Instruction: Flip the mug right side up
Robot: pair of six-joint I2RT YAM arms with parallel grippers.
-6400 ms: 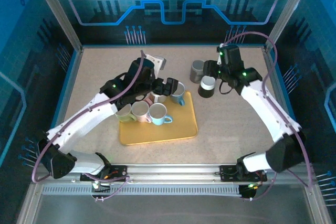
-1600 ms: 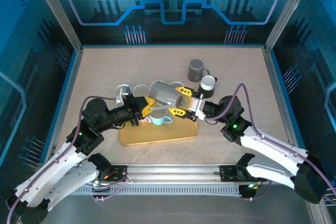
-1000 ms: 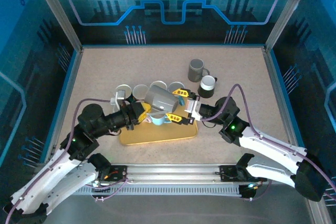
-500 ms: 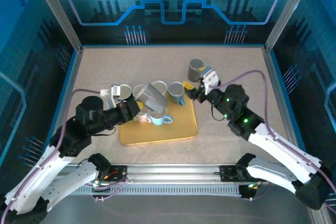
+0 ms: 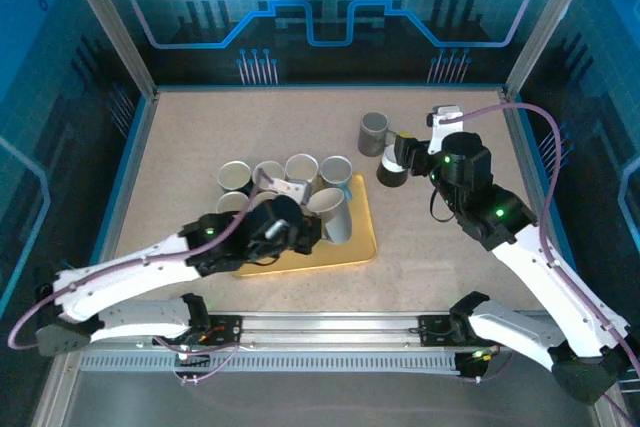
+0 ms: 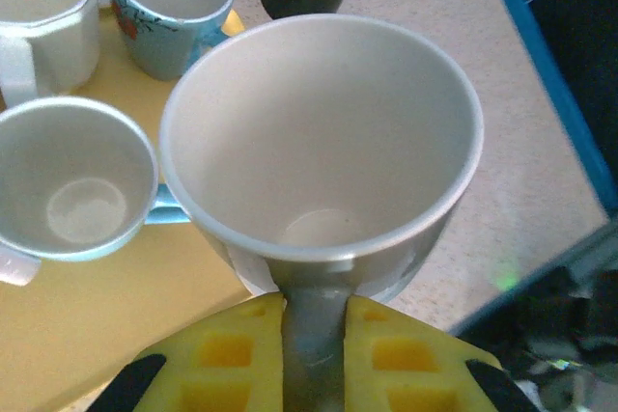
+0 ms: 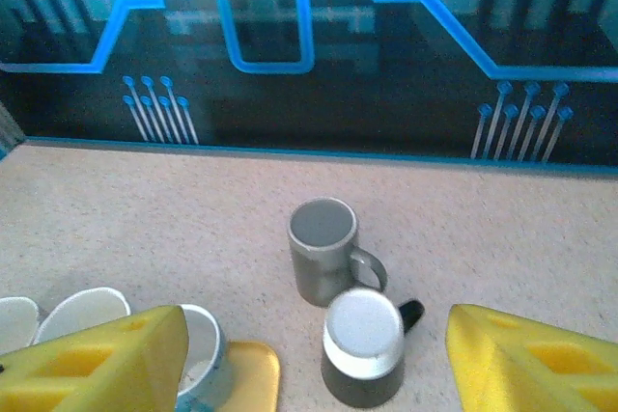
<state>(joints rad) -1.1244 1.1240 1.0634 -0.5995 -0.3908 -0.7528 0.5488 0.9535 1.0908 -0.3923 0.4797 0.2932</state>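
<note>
1. Top external: the left end effector (image 5: pixel 292 230) holds the grey mug (image 5: pixel 334 214) still tilted at the yellow tray's (image 5: pixel 345 252) right side; the turning looks unfinished, and setting it down is left.
2. Left wrist: yellow pads (image 6: pixel 227 354) pinch the mug's handle (image 6: pixel 314 325); next, lower it level onto the tray, then release.
3. Right wrist: the right end effector (image 7: pixel 317 330) gapes wide, facing a black mug (image 7: pixel 362 359), uninvolved.
</note>
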